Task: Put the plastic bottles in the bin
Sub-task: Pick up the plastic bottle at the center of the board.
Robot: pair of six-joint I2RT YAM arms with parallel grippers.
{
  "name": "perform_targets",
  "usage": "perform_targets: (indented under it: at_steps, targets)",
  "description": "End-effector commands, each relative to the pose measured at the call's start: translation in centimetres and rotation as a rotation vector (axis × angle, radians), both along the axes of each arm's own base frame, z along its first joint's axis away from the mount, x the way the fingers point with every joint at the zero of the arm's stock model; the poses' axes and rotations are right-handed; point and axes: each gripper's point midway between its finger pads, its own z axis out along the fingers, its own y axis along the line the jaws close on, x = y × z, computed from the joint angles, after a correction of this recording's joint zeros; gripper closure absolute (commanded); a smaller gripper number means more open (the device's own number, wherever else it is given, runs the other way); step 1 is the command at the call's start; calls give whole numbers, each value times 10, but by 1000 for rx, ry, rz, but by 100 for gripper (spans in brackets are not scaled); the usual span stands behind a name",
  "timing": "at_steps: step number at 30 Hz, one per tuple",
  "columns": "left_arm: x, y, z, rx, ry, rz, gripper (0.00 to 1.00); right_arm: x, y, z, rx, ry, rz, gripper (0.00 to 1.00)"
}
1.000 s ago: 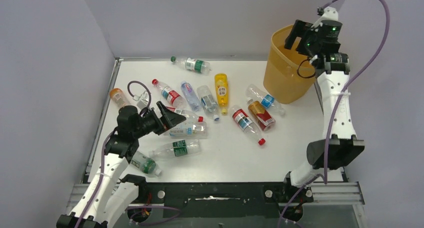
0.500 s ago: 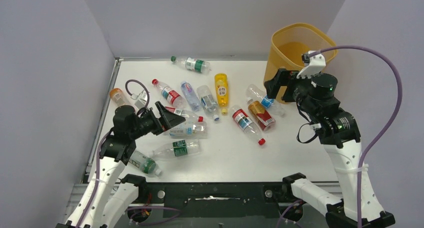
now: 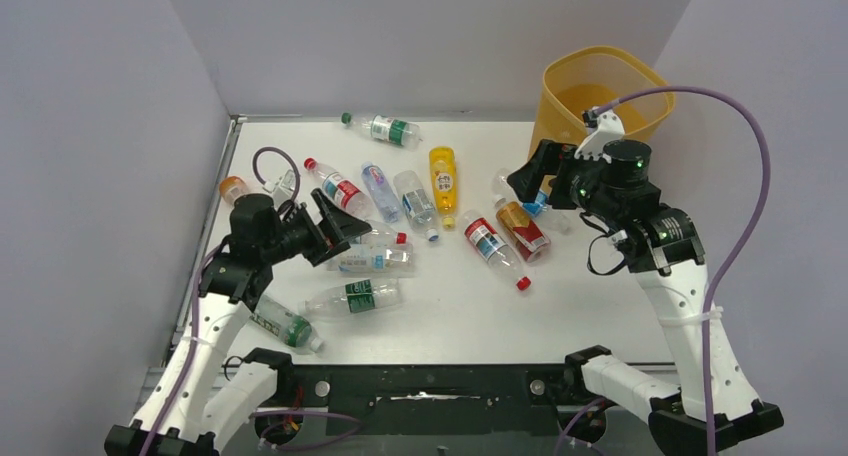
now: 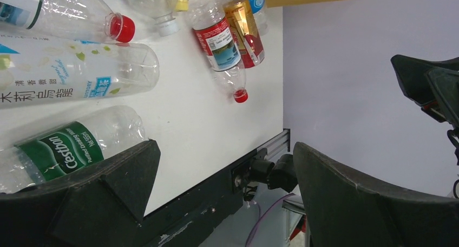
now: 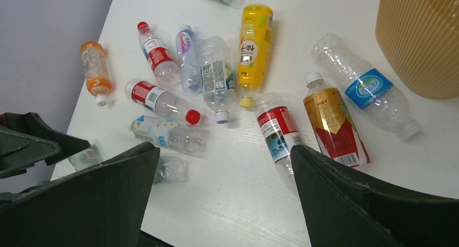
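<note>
Progress check: roughly thirteen plastic bottles (image 3: 415, 198) lie on the desk (image 3: 560, 306), all outside the bin (image 3: 600, 86). From above, the part of the bin's inside that I can see shows no bottle. Its bottom is hidden, so I cannot say what has gone in. Judgement: most of the job is left.

My right pincer (image 5: 224, 149) hangs spread and empty just beside the bin, above the blue-banded clear bottle (image 5: 368, 90) and the gold-and-red bottle (image 5: 333, 125), the two nearest the bin. My left pincer (image 4: 225, 149) is also spread with nothing between its fingers. It is well apart from the bin, above the cluster that holds the green-labelled bottle (image 4: 59, 149). The small orange bottle (image 5: 94, 68) is among the farthest from the bin.

Materials:
- Bottles — thin clear walls, several dented or crinkled, with glossy wrap labels and small ridged caps in red, white, yellow and blue. The bodies are round, so I judge they will roll and give under a squeeze.
- The yellow bottle (image 5: 253, 46) looks smoother and less see-through.
- Bin — translucent yellow-orange with a finely ribbed wall, tapering downward from a rounded-square rim. It looks stiff.
- Desk: white and matte, with a faint grain.
</note>
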Motion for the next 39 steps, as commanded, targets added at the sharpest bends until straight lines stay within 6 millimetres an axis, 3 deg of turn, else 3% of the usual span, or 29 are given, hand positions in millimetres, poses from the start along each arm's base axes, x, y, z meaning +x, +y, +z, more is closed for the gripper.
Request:
perform_targets:
  at_steps: [1, 6, 10, 18, 24, 31, 39]
  targets:
    - [9, -8, 23, -26, -20, 5, 3, 2, 15, 15, 59, -14, 54, 2]
    - [6, -10, 30, 23, -92, -11, 2, -4, 10, -3, 44, -30, 41, 2]
    - [-9, -10, 39, 26, -108, -40, 3, -11, 5, -10, 29, -15, 34, 2]
    - [-35, 10, 30, 134, -57, -15, 3, -30, -6, -63, -68, 152, 35, 2]
    - [-56, 19, 38, 144, -123, -15, 2, -41, -10, -75, -83, 203, 27, 2]
    - [-68, 16, 21, 138, -89, -57, 2, -38, -22, -107, -150, 300, -30, 2]
    - [-58, 18, 6, 199, -44, -56, 3, -22, -32, -147, -215, 398, -114, 2]
